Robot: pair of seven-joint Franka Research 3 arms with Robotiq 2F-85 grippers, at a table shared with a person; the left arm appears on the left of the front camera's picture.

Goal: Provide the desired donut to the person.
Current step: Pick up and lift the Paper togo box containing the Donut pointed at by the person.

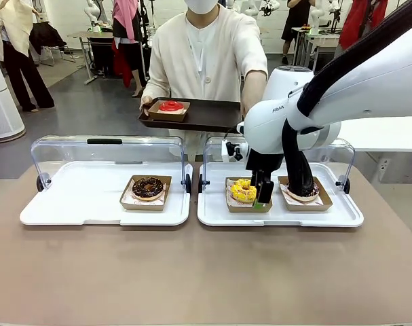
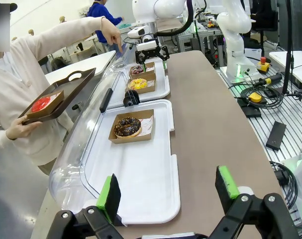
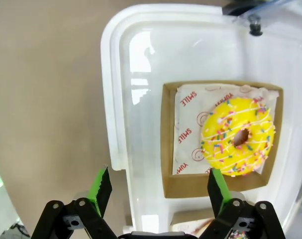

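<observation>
1. My left tool [image 2: 168, 194] is spread wide with nothing between its green pads. It is held off beyond the left end of the left white tray [image 1: 77, 204].
2. A chocolate donut [image 1: 148, 188] lies in a cardboard dish on the right part of that tray, with the clear lid [image 1: 70, 146] raised behind it.
3. The person [image 1: 206, 54] stands at the far side of the table, holding a dark tray [image 1: 206, 115] in one hand. A red-iced donut [image 1: 170, 106] in a cardboard dish rests on it. From my left wrist I see the other hand [image 2: 111, 34] stretched toward the right white tray [image 1: 280, 217], one finger pointing down.
4. The yellow donut [image 1: 244, 191] sits in its cardboard dish on the left part of the right white tray.
5. My right tool [image 1: 262, 195] hovers just above that dish, spread and empty. One finger is over the dish's corner and the other is near the tray's rim.
6. A dark sprinkled donut [image 1: 307, 193] lies just to the right, partly hidden by my arm's cable.
</observation>
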